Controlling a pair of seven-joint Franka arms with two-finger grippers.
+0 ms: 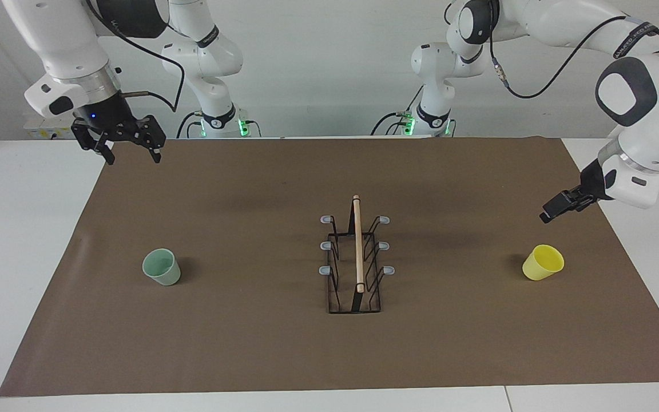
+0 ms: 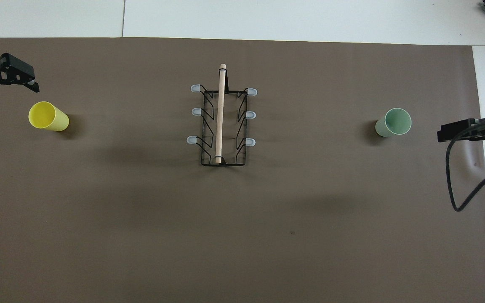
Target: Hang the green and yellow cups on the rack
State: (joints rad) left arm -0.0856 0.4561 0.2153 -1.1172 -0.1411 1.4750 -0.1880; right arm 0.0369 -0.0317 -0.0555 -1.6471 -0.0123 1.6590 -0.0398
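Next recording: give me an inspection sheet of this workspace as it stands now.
Surface: brown mat on a white table.
Job's things: green cup and yellow cup upright on the mat; rack between them, no cups on it.
Clutter: nothing seen.
End effectors: left end effector raised near the yellow cup; right end effector over the mat's edge; both open and holding nothing.
Cables: black cable at the right arm's end.
Surroundings: white wall.

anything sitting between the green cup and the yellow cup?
Only the rack, midway between green cup and yellow cup; bare brown mat elsewhere, in both views.
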